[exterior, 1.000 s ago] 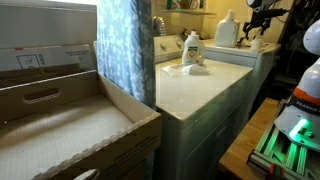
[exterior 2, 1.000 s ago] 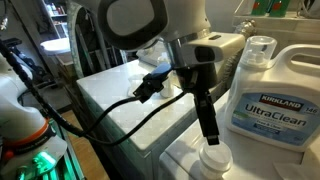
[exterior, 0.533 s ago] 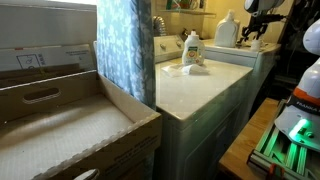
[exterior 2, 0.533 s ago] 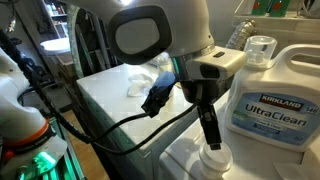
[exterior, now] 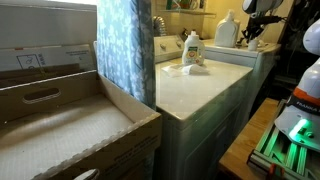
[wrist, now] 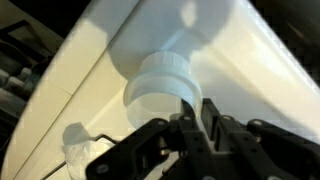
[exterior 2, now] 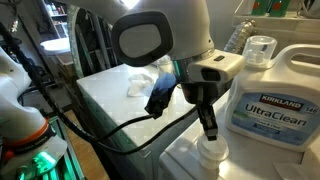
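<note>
Where we find the gripper: the gripper [exterior 2: 211,135] hangs tip-down from the arm over a white machine top [exterior 2: 110,95], and its tips meet the white cap [exterior 2: 210,152] from above.
Fingers: in the wrist view we see the gripper [wrist: 202,118] with its two dark fingers drawn almost together, only a thin slit between them. They cross the near rim of the white cap [wrist: 158,85]. We see the cap's rim in the slit.
Cap: round, ribbed and white, it sits on the white machine top. In an exterior view it stands at the near left of the machine top, just left of the detergent jug.
Contact: we judge the fingertips to touch the cap's top edge. We cannot tell how hard they press.
Detergent jug: a big pale jug [exterior 2: 270,100] with a blue Kirkland UltraClean label stands upright just right of the gripper, topped by a clear cap [exterior 2: 260,48].
Cable: a black cable [exterior 2: 100,125] loops from the wrist down to the left.
Cloth: a crumpled white cloth [exterior 2: 140,82] lies farther back on the machine top, well apart from the cap.
Far view: in an exterior view we see a blue curtain [exterior: 125,50], a cardboard box [exterior: 60,120] at the near left, and a small detergent bottle [exterior: 192,50] on a machine top.
</note>
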You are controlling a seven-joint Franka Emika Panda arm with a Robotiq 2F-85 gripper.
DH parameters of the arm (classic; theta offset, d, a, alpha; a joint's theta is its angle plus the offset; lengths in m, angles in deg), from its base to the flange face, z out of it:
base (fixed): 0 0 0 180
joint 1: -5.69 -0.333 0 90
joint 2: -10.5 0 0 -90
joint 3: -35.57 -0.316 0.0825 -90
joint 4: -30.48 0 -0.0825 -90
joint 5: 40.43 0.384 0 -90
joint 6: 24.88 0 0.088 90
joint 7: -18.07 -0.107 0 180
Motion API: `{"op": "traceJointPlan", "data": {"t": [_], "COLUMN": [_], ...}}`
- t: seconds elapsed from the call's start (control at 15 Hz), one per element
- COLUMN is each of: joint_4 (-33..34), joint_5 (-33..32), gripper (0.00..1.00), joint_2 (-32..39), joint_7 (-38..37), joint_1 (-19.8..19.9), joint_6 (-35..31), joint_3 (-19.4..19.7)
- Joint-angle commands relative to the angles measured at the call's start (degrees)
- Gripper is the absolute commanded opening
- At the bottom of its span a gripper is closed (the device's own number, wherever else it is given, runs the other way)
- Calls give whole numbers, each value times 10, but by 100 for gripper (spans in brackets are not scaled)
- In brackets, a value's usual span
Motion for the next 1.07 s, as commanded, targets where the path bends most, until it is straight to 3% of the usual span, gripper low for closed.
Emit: {"op": "traceJointPlan", "data": {"t": [0.0, 0.4, 0.6, 0.87, 0.93, 1.0], "joint_4": [5, 48, 71, 97, 93, 97], "joint_5": [43, 22, 45, 66, 49, 52], "gripper": [0, 0, 0, 0, 1, 1], "joint_2": [-18, -60, -80, -86, -82, -82], "joint_7": [39, 59, 97, 85, 79, 77], "joint_1": [1, -25, -54, -98, -88, -97], "joint_6": [38, 160, 248, 368, 328, 347], "joint_3": [-6, -29, -57, -97, -87, -96]}}
